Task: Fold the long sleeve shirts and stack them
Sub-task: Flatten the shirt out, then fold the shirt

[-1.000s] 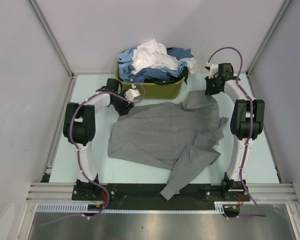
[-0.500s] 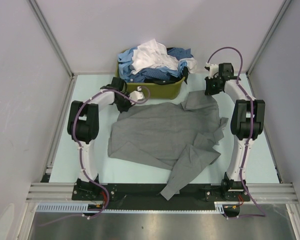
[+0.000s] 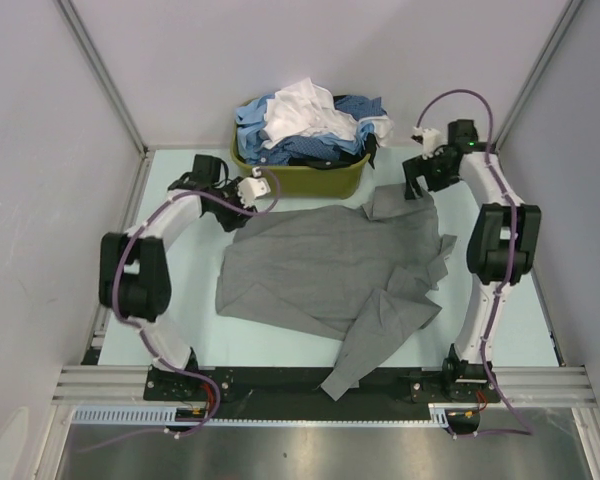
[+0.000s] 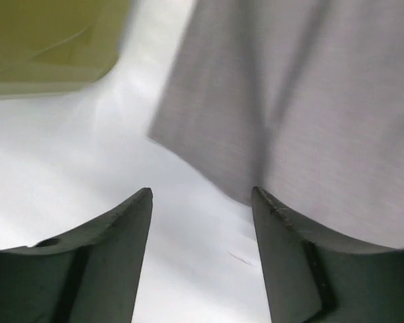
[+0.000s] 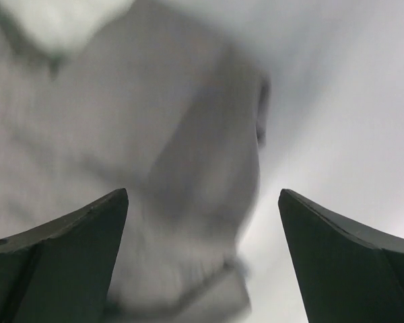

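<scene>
Swinging wide since a second ago, the left arm's elbow now stands out toward the left wall, while the right arm's wrist has shifted slightly at the far right.

Nearest the arm bases, one sleeve (image 3: 352,365) of the plain mid-grey collared long sleeve shirt (image 3: 330,265) trails over the desk's near edge. The shirt lies spread but rumpled across the middle of the pale green desk (image 3: 185,315), no fold yet made. At its far left corner hovers the left pincer (image 4: 202,192), fingers apart and holding nothing. The right pincer (image 5: 203,192), also apart and empty, hangs over the collar end at far right.

Beyond, the olive-green plastic basket (image 3: 320,181) is heaped with blue and white shirts (image 3: 300,125) awaiting their turn; no stack exists, so the task appears barely begun.

Pale lilac wall panels (image 3: 50,200) on aluminium rails enclose the desk.
</scene>
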`<state>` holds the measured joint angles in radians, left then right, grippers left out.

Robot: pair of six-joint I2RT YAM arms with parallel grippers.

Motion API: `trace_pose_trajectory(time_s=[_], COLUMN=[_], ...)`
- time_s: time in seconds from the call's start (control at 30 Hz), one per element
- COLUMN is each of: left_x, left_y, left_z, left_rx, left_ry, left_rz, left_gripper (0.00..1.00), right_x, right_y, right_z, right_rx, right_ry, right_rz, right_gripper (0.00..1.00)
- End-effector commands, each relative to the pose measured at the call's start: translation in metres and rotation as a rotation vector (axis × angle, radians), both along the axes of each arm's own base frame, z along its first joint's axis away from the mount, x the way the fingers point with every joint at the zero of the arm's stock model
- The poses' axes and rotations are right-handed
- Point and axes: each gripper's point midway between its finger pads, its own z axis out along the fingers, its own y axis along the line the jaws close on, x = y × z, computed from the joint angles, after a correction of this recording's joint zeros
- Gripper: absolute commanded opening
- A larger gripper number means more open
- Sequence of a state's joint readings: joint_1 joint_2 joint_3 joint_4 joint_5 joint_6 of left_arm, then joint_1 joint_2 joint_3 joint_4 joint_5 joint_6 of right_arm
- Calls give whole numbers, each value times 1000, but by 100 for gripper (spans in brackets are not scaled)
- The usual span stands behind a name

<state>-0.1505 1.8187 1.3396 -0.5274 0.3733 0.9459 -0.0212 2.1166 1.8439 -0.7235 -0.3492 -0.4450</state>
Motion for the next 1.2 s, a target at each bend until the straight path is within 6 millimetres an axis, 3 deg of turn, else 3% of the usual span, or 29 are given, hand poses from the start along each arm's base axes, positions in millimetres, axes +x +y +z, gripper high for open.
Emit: trace_pose_trajectory(time_s=[0.0,0.03,0.07,0.1,0.13,0.17,0.2,0.23,0.27,0.3,0.33,0.37,0.5,0.57,0.73,0.8,0.83,0.87,0.93,0.97,1.0,1.07,1.17], left_x=[-65,-88,-102,-114,-136,-151,-162,-178,-189,-199,-204,-211,-226,-231,-224,-217,-216,-213,-211,-210,-208,-205,-194], left_y=[-22,-23,-30,-34,-36,-47,-51,-53,-61,-63,-66,-71,-73,-73,-71,-70,-70,-70,-70,-70,-71,-70,-70], left_z=[41,29,38,36,22,27,24,13,17,10,9,8,2,-5,-16,-16,-19,-19,-18,-18,-17,-22,-31], left_rx=[-108,-113,-119,-126,-126,-143,-150,-157,-181,-185,-189,-184,-168,-138,-98,-83,-75,-70,-60,-57,-50,-30,8], left_ry=[8,70,51,64,109,99,107,143,139,159,173,174,161,165,142,124,125,117,102,94,81,83,90], left_rz=[-146,-158,-194,-215,-237,-285,-305,-320,-350,-359,-357,-375,-388,-396,-381,-372,-375,-377,-400,-408,-424,-437,-442], left_gripper=[71,73,74,75,75,75,75,75,75,76,76,76,78,79,82,82,82,82,82,82,82,81,80], right_x=[-82,-102,-132,-156,-176,-211,-233,-256,-281,-297,-303,-321,-343,-344,-324,-321,-319,-319,-325,-328,-340,-342,-356], right_y=[-39,-33,-28,-20,-10,0,18,21,25,41,37,36,28,24,13,13,13,16,16,18,20,29,33], right_z=[80,83,85,106,107,92,85,89,60,51,49,28,12,-1,-31,-40,-41,-41,-34,-24,-16,9,19], right_rx=[14,46,63,55,58,77,63,-14,-29,-71,-162,-179,-247,-290,-431,-452,-458,-465,-458,-450,-419,-409,-426], right_ry=[-26,-11,46,6,-5,78,104,73,144,155,113,170,224,229,176,174,168,165,182,165,184,95,74], right_rz=[180,233,282,334,433,469,547,600,626,712,716,734,795,814,833,816,815,820,822,825,824,832,857], right_gripper=[100,100,100,100,100,100,100,100,100,100,100,100,100,100,100,93,88,66,36,3,0,0,0])
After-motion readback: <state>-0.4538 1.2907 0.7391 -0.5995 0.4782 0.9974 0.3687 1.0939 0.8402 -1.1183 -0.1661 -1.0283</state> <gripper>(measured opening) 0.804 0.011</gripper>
